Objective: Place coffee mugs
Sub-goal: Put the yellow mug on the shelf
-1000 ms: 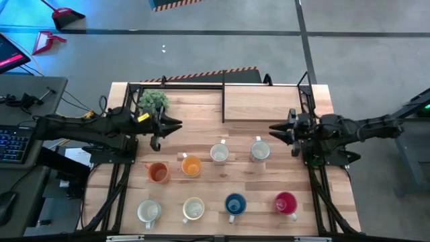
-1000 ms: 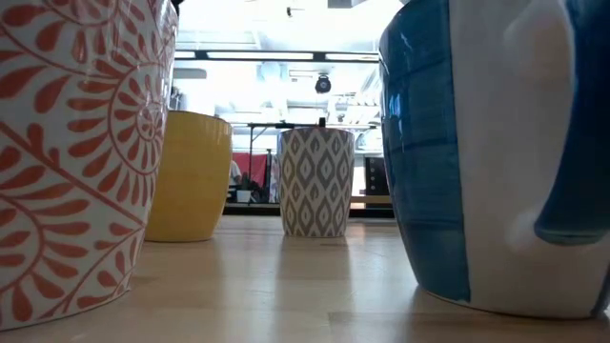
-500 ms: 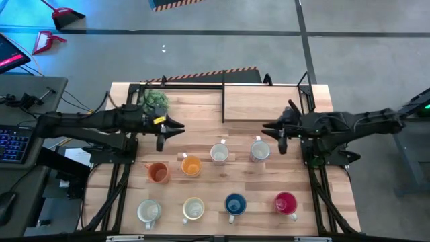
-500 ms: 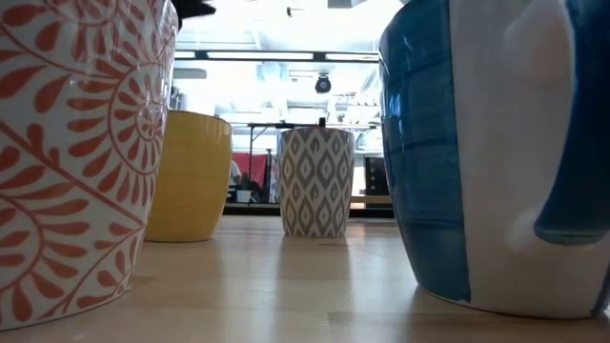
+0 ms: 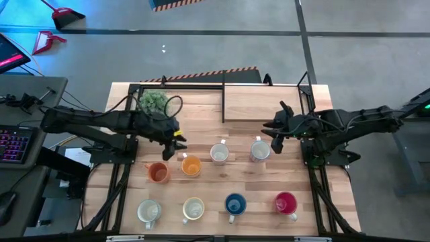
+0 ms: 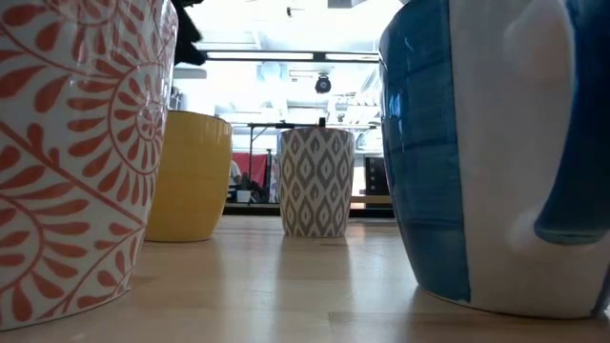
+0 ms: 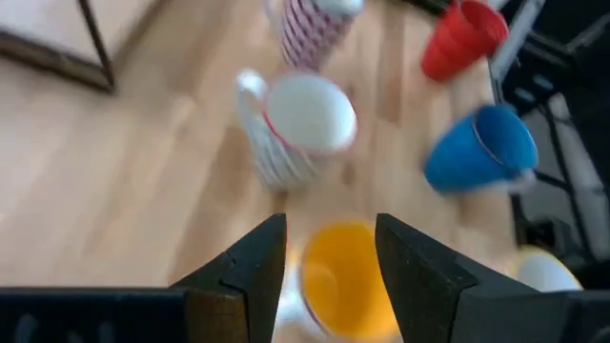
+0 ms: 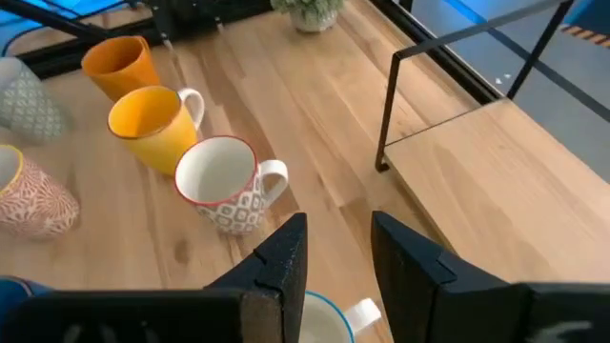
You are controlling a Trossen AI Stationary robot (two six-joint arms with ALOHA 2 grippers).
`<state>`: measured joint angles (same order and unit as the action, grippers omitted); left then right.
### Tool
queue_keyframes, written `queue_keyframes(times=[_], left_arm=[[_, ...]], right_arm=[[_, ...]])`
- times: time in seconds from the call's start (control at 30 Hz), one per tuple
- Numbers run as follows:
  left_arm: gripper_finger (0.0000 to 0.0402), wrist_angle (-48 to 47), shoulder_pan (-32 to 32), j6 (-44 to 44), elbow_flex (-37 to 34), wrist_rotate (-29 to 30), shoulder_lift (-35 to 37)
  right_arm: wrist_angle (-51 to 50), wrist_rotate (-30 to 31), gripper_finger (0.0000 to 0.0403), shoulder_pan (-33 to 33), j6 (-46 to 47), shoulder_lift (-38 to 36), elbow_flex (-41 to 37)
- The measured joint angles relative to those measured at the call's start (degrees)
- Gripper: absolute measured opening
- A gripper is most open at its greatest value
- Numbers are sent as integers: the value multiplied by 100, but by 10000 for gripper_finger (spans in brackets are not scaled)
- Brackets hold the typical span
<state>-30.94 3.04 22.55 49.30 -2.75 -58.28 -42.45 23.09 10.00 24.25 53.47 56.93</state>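
Eight coffee mugs stand upright on the wooden table (image 5: 201,114) in two rows. The far row holds an orange mug (image 5: 158,173), a yellow-orange mug (image 5: 191,166), a white mug (image 5: 220,153) and a striped white mug (image 5: 260,150). The near row holds a white (image 5: 148,211), a cream (image 5: 193,210), a blue (image 5: 234,204) and a red-pink mug (image 5: 285,202). My left gripper (image 5: 176,144) hovers open just beyond the yellow-orange mug (image 7: 348,276), tilted down toward it. My right gripper (image 5: 274,138) hangs open above the striped mug's far side; its wrist view shows a mug rim (image 8: 329,319) below the fingers.
A small green potted plant (image 5: 153,101) stands at the far left corner. A raised wooden shelf on a black frame (image 5: 269,101) takes up the far right. The low view looks past a red-patterned mug (image 6: 76,152) and the blue mug (image 6: 486,152).
My left gripper has moved toward the near edge and a little right, toward the yellow-orange mug, tipping its fingers downward. My right gripper has reached a little toward the table's middle and tipped downward too. No mug has moved.
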Motion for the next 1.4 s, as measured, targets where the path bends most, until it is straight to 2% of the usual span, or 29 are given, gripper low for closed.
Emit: queue_keyframes(times=[0.2,0.43,0.57,0.83,1.07,1.4], left_arm=[[152,-1075,580,610,271,-242,-107],[152,-1111,1014,1023,280,423,-543],[152,-1107,1017,1018,278,768,-1084],[152,-996,830,983,278,857,-1939],[152,-255,740,981,273,795,-2042],[152,-200,749,875,276,728,-2156]], right_arm=[[-277,-22,99,0,271,-26,-2],[-366,59,99,0,278,-22,-2],[-366,70,99,0,278,-20,-4],[-364,44,99,0,278,-20,-4],[-414,39,99,0,278,-20,-4],[-626,35,99,0,276,-22,-9]])
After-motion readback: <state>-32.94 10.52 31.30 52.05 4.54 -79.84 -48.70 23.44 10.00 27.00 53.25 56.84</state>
